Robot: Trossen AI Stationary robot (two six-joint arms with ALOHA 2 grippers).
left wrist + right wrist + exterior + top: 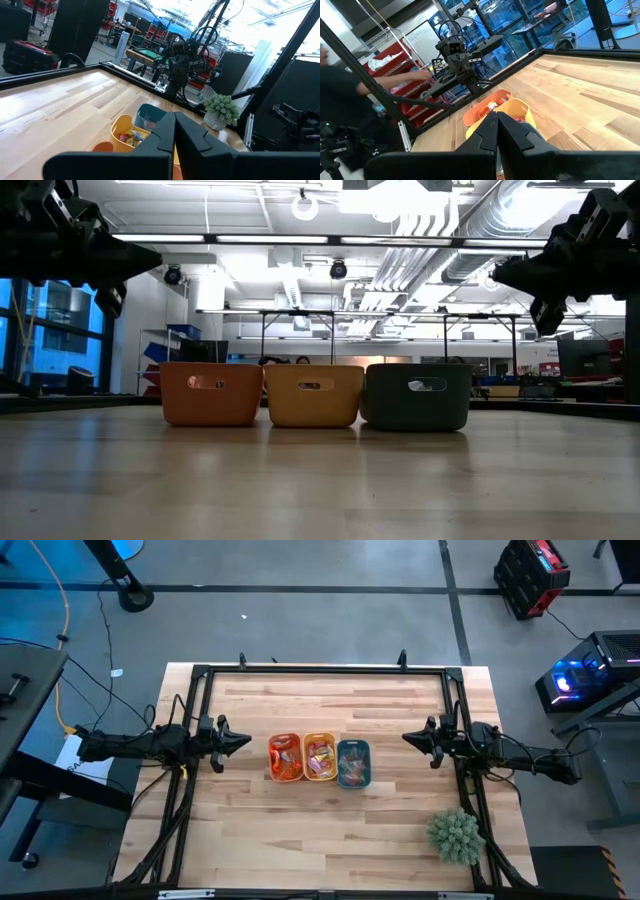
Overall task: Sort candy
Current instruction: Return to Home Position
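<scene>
Three oblong trays stand side by side at the table's middle: orange (285,758), yellow (320,757) and teal (354,763). The candy (321,759), small wrapped sweets in mixed colours, lies inside all three; it also shows in the yellow tray in the left wrist view (131,137). My left gripper (243,740) hovers shut and empty left of the orange tray, above the table. My right gripper (408,738) hovers shut and empty right of the teal tray. In the low view the trays (312,394) rest on their bases on the wood.
A spiky green plant ball (456,835) in a pot stands at the table's near right corner. A black frame (320,669) runs along the table's far, left and right sides. A person's arm (405,77) shows beyond the table in the right wrist view.
</scene>
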